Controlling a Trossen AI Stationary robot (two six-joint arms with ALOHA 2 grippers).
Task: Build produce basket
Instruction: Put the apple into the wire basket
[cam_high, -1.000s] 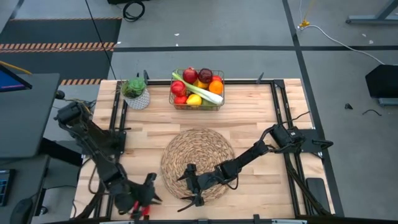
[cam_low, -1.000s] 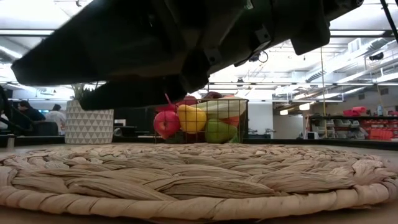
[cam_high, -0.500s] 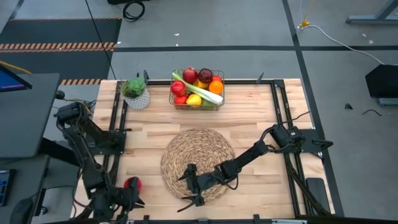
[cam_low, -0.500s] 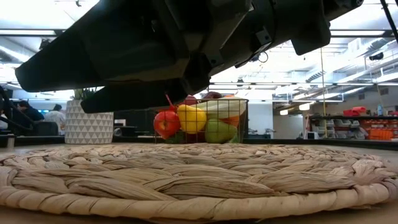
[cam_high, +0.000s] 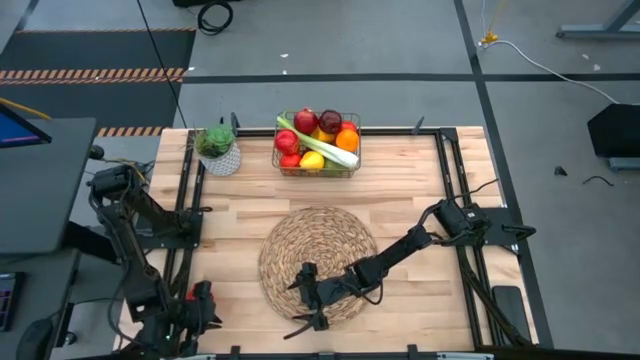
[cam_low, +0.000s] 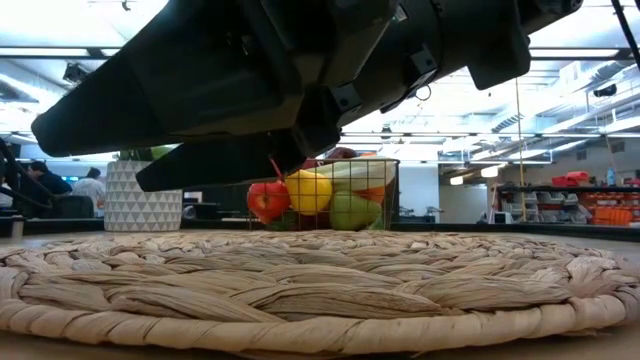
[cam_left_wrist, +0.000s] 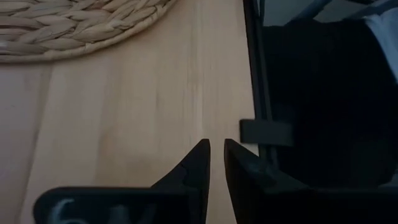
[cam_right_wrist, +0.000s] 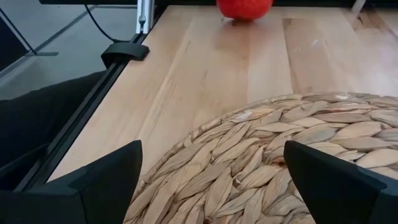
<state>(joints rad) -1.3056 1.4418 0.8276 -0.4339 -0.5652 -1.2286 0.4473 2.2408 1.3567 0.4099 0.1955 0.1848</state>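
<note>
The wire basket stands at the table's far middle, filled with produce: red apples, an orange, a lemon and a leek; it also shows in the low view. One red fruit lies loose on the wood near the table's near left corner, partly hidden by my left arm. My left gripper hangs shut over that corner, and nothing shows between its fingers. My right gripper stands open over the near left part of the straw mat.
A round woven straw mat covers the table's middle. A white pot with a green plant stands left of the basket. Black rails run along the table's edges. People sit in the room behind.
My left gripper has swung from beside the mat's near left rim toward the table's left edge, rolling its wrist as it went. The red fruit has shifted along the table, away from the near edge and toward the left. My right gripper has kept still.
</note>
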